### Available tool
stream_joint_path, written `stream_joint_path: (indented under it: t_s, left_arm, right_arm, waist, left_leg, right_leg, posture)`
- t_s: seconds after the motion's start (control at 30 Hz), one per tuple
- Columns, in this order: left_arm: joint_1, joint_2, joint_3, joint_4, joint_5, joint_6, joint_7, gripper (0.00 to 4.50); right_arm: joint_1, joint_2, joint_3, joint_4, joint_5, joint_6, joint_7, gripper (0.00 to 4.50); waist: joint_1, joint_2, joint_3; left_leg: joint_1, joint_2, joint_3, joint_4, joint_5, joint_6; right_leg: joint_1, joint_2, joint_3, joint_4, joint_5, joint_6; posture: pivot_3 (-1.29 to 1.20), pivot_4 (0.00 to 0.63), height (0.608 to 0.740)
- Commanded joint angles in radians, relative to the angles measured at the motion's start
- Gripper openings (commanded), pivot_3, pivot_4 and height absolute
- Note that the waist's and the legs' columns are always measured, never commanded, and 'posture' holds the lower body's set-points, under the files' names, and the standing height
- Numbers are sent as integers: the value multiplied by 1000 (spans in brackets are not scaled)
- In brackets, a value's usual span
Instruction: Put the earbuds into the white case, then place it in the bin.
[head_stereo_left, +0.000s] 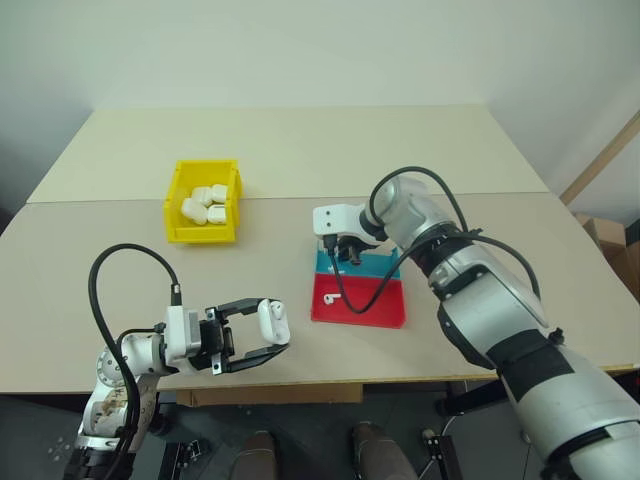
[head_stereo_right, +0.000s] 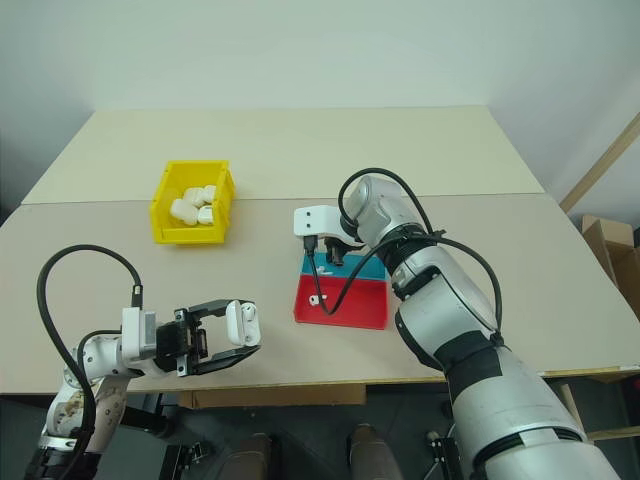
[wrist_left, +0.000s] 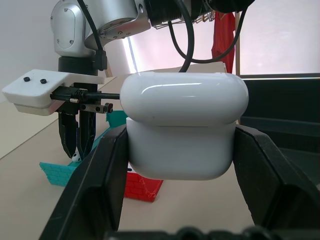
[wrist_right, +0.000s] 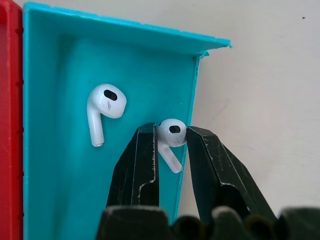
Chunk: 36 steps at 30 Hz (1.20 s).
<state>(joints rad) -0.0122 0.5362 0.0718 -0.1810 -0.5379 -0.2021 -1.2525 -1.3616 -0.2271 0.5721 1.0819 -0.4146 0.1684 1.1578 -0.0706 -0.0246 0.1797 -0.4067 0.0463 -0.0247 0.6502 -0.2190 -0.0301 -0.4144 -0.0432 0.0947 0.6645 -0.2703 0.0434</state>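
Note:
My left gripper (head_stereo_left: 278, 328) hovers over the table's near edge, shut on the white case (wrist_left: 184, 125), which sits upright between its fingers (wrist_left: 95, 180) with the lid up. My right gripper (head_stereo_left: 346, 262) points down into the teal half of the tray (head_stereo_left: 385, 268). Its fingers (wrist_right: 141, 160) are shut on the head of one earbud (wrist_right: 172, 132) beside the tray wall. A second earbud (wrist_right: 103, 106) lies loose in the same teal compartment, and another earbud (head_stereo_left: 330, 297) rests in the red half (head_stereo_left: 375, 305). The yellow bin (head_stereo_left: 177, 190) stands at the back left.
Several white cases (head_stereo_left: 204, 203) lie inside the bin. The pale table (head_stereo_left: 300, 150) stretches bare behind the bin and tray and to the right of the tray. Black cables loop off both wrists.

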Motion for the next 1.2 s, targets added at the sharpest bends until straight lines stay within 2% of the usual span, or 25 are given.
stream_joint_path:
  t_s: [0.03,0.17,0.4,0.47,0.63,0.8,0.93,1.1,1.2]
  left_arm:
    - [-27,-2,2,-30,-21,-6,7,2802]
    - [-65,-18,-6,-48,-52,27,29,2802]
    - [-154,-52,-35,-61,-85,92,50,2802]
    - [-191,-66,-49,-43,-85,97,42,2802]
    - [-285,-120,-76,-6,-88,118,48,2802]
    - [-348,-157,-98,36,-75,124,38,2802]
    - [-380,-179,-114,62,-82,127,19,2802]
    - [-395,-197,-122,68,-80,128,15,2802]
    - [-394,-201,-123,60,-80,129,18,2802]
  right_arm:
    - [-20,-28,-39,-72,10,1,6,657]
    - [-10,-89,-124,-226,61,85,3,657]
    - [162,-246,-437,-816,293,377,-8,657]
    - [250,-282,-559,-1014,393,472,-18,657]
    - [509,-291,-819,-1465,698,590,-41,657]
    - [661,-263,-981,-1691,1042,719,-112,657]
    - [702,-200,-1026,-1736,1320,787,-240,657]
    - [750,-179,-955,-1756,1487,820,-414,657]
    - [796,-207,-898,-1762,1560,844,-467,657]
  waist:
    - [0,0,0]
    - [3,0,0]
    - [24,0,0]
    - [26,0,0]
    - [31,0,0]
    - [22,0,0]
    - [18,0,0]
    - [21,-1,0]
    - [25,-1,0]
  left_leg:
    - [0,0,0,0,0,0]
    - [-1,0,0,0,0,0]
    - [-3,0,-1,0,0,0]
    - [-3,0,-1,0,0,0]
    - [-3,-1,-2,2,0,0]
    - [1,-1,-2,2,0,0]
    - [8,-1,-1,1,0,0]
    - [6,-1,-2,1,0,0]
    - [3,-1,-2,1,0,0]
  right_leg:
    - [0,0,0,0,0,0]
    - [0,0,0,0,0,0]
    - [-2,0,-1,0,0,0]
    - [-2,0,0,0,0,0]
    - [1,0,-1,-1,0,1]
    - [5,0,0,-1,0,1]
    - [12,1,0,-1,0,1]
    - [11,1,0,-3,0,2]
    - [9,1,-1,-4,-1,2]
  posture:
    - [0,150,740]
    - [0,150,740]
    - [0,150,740]
    - [0,150,740]
    - [0,150,740]
    - [0,150,740]
    - [0,150,740]
    - [0,150,740]
    - [0,150,740]
